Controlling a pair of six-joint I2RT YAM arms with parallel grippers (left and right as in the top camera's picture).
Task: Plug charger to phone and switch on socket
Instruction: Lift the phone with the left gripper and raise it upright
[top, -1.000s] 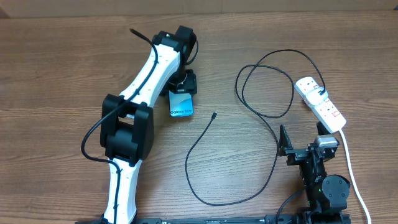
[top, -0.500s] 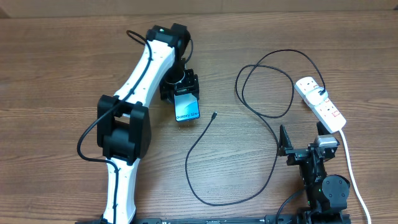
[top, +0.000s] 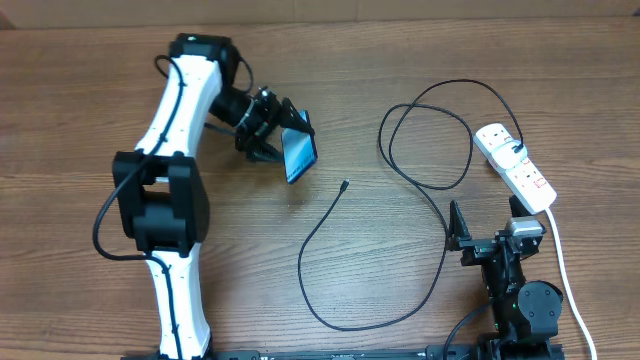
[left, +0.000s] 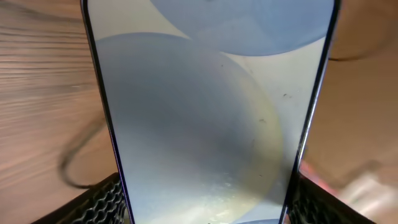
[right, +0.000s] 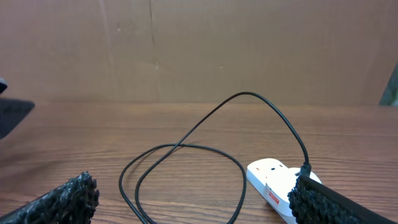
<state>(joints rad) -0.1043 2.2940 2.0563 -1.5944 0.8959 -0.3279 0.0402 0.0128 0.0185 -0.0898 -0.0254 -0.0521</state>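
Note:
My left gripper (top: 283, 138) is shut on the phone (top: 299, 156), gripping its two long edges and holding it tilted up over the table left of centre. In the left wrist view the lit pale screen of the phone (left: 211, 106) fills the frame between black mesh fingers (left: 93, 202). The charger (top: 318, 225), a thin black cable, lies loose on the table, and its small plug (top: 345, 184) rests just right of the phone, apart from it. The cable loops round to the socket (top: 517, 166), a white strip at the right. My right gripper (top: 487, 228) stands open near the front edge, below the socket.
The right wrist view shows the charger's loop (right: 180, 158) and the socket's end (right: 273, 183) ahead of my open right fingers (right: 65, 198). A thick white cord (top: 565, 270) runs from the socket toward the front right. Brown board backs the wooden table (top: 90, 100).
The left arm has swung its base end to the left and turned the wrist, so the phone went from held face up to held tilted. The right arm and cable have not moved.

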